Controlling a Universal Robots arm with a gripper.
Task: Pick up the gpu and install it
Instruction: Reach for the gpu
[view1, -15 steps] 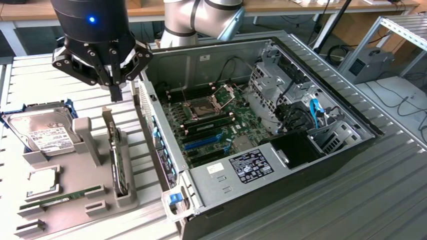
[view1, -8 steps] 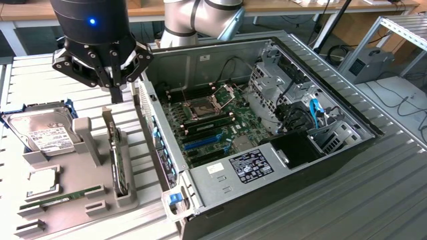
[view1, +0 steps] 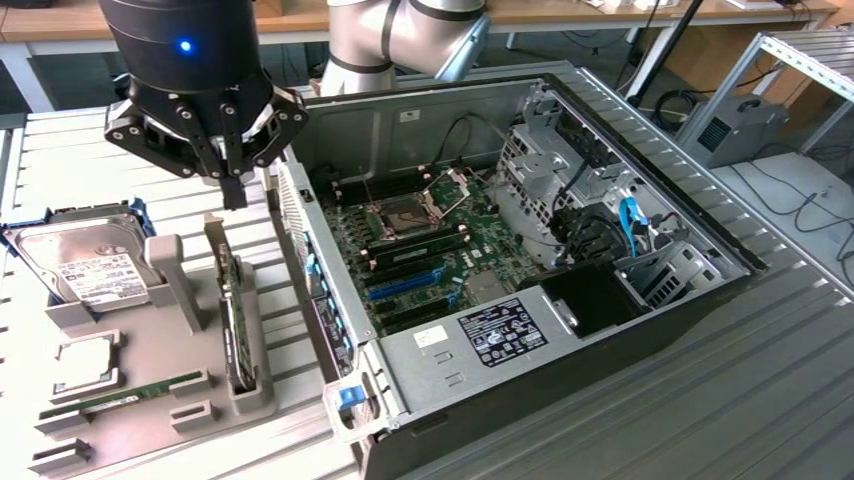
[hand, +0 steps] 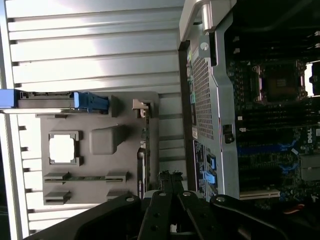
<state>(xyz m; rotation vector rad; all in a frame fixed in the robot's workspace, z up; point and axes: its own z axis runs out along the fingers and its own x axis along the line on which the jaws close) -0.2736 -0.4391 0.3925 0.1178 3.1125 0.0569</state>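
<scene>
The gpu (view1: 236, 325) is a thin black card standing on edge in a slot of the grey holder (view1: 160, 340), at the exterior view's left beside the open computer case. My gripper (view1: 235, 195) hangs above the card's far end, a little clear of it, shut with nothing between its fingers. In the wrist view the gpu (hand: 143, 150) shows edge-on as a dark strip along the holder (hand: 105, 140), just beyond my shut gripper (hand: 170, 181). The motherboard (view1: 427, 250) lies exposed inside the case, with blue expansion slots (view1: 400, 285).
On the holder also sit a silver hard drive (view1: 87, 268) in a blue caddy, a processor chip (view1: 87, 365) and a green memory stick (view1: 127, 395). The open case's wall (view1: 314, 270) rises right next to the gpu. Cables and a drive cage (view1: 547, 180) crowd the case's far side.
</scene>
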